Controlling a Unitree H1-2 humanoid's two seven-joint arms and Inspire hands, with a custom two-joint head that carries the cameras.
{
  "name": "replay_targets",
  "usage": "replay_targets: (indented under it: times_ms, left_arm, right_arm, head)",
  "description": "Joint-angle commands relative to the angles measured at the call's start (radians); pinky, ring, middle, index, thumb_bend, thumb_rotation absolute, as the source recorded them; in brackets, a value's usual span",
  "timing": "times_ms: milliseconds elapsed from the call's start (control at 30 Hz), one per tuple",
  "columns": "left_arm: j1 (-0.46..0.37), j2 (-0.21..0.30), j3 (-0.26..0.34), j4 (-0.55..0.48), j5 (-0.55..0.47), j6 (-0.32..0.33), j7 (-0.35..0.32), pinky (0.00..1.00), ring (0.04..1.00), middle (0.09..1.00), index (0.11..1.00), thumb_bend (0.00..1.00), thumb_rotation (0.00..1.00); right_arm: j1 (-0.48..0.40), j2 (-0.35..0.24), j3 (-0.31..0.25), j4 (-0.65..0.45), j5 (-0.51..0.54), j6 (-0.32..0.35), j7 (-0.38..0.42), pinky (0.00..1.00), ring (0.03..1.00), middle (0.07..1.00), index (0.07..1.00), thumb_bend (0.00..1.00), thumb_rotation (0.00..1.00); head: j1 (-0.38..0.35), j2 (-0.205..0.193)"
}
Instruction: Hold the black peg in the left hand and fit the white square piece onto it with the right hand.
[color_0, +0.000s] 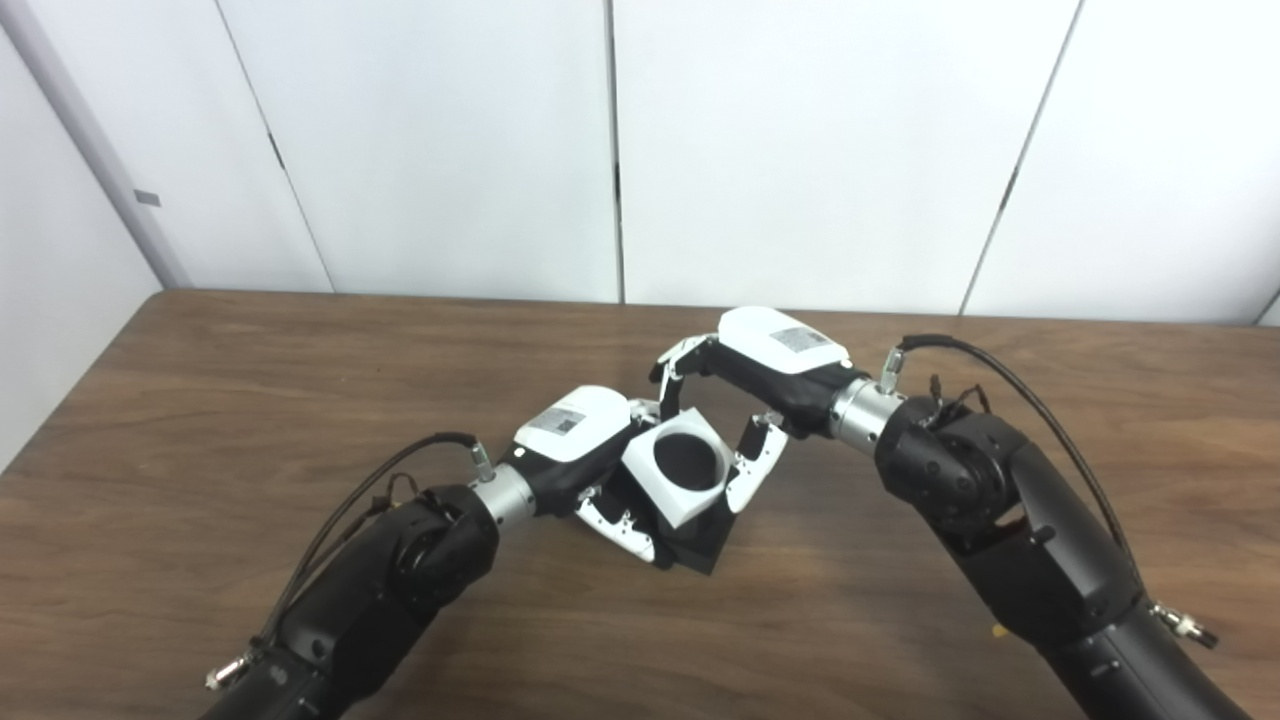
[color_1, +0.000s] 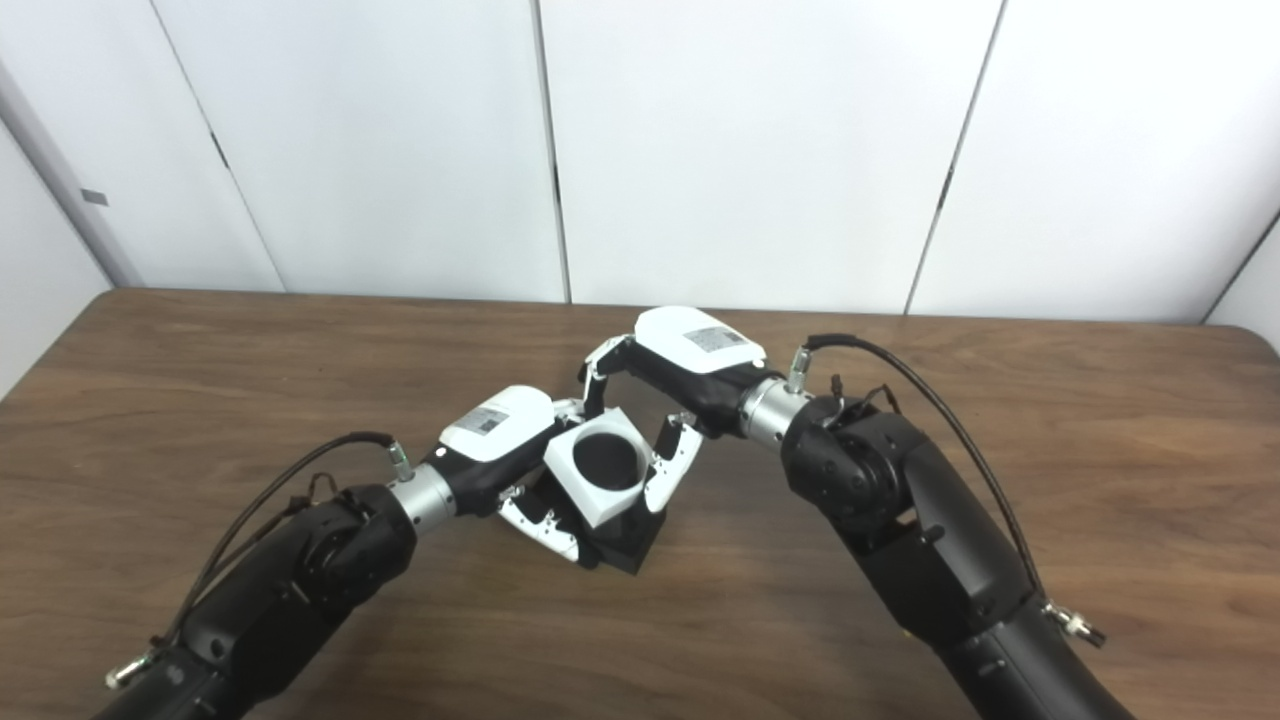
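You can read nothing here: the sticker on each hand's white back, left hand (color_0: 575, 425) at 8 o'clock of right hand (color_0: 780, 345), seems printed but blurred.

A brown wooden table (color_0: 250, 400) carries one black base (color_0: 700, 548), resting near the middle of its surface.

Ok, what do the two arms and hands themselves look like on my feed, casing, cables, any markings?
Both arms are glossy black with rounded joint housings and a silver metal ring at each wrist. The left hand and right hand have white back shells over black bodies, each with a small grey label. The fingers are white with black parts. A black cable loops from the right wrist along the forearm; a similar one runs along the left.
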Motion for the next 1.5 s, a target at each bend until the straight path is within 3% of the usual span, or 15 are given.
replay_targets:
  times_ms: [0, 367, 900, 933, 1000, 1133, 1467]
  left_arm:
    - [0.040, -0.017, -0.055, 0.020, 0.012, 0.017, -0.104, 0.72, 0.875, 0.868, 0.490, 0.52, 0.07]
    - [0.043, -0.023, -0.012, 0.036, -0.055, 0.026, -0.099, 0.77, 0.886, 0.852, 0.490, 0.52, 0.07]
    - [0.047, -0.022, 0.029, 0.013, -0.104, 0.086, -0.138, 0.78, 0.885, 0.866, 0.489, 0.52, 0.07]
    - [0.048, -0.023, 0.034, 0.011, -0.112, 0.089, -0.140, 0.78, 0.885, 0.865, 0.522, 0.76, 0.11]
    - [0.052, -0.027, 0.047, 0.005, -0.126, 0.105, -0.146, 0.79, 0.887, 0.865, 0.554, 0.96, 0.15]
    - [0.057, -0.028, 0.063, -0.009, -0.135, 0.126, -0.148, 0.79, 0.887, 0.861, 0.583, 1.00, 0.16]
    - [0.058, -0.036, 0.073, 0.023, -0.182, 0.101, -0.151, 0.81, 0.882, 0.858, 0.549, 1.00, 0.17]
  right_arm:
    - [0.017, -0.008, 0.027, 0.019, -0.029, 0.024, 0.028, 0.73, 0.795, 0.786, 0.495, 0.52, 0.15]
    - [0.011, -0.014, 0.029, 0.015, -0.031, 0.030, 0.034, 0.72, 0.798, 0.796, 0.495, 0.52, 0.15]
    - [0.009, -0.021, 0.034, 0.004, -0.036, 0.040, 0.043, 0.71, 0.791, 0.793, 0.494, 0.52, 0.15]
    - [0.008, -0.021, 0.034, 0.004, -0.036, 0.041, 0.043, 0.71, 0.792, 0.792, 0.494, 0.52, 0.15]
    - [0.008, -0.022, 0.034, 0.004, -0.035, 0.042, 0.044, 0.71, 0.794, 0.792, 0.494, 0.52, 0.15]
    - [0.007, -0.024, 0.037, 0.007, -0.034, 0.043, 0.041, 0.72, 0.797, 0.794, 0.494, 0.52, 0.15]
    - [0.005, -0.029, 0.032, 0.001, -0.025, 0.038, 0.032, 0.71, 0.795, 0.798, 0.495, 0.52, 0.15]
  head:
    - [0.000, 0.002]
    - [-0.001, 0.006]
    - [-0.004, 0.014]
    - [-0.004, 0.014]
    - [-0.006, 0.015]
    - [-0.006, 0.015]
    - [-0.008, 0.021]
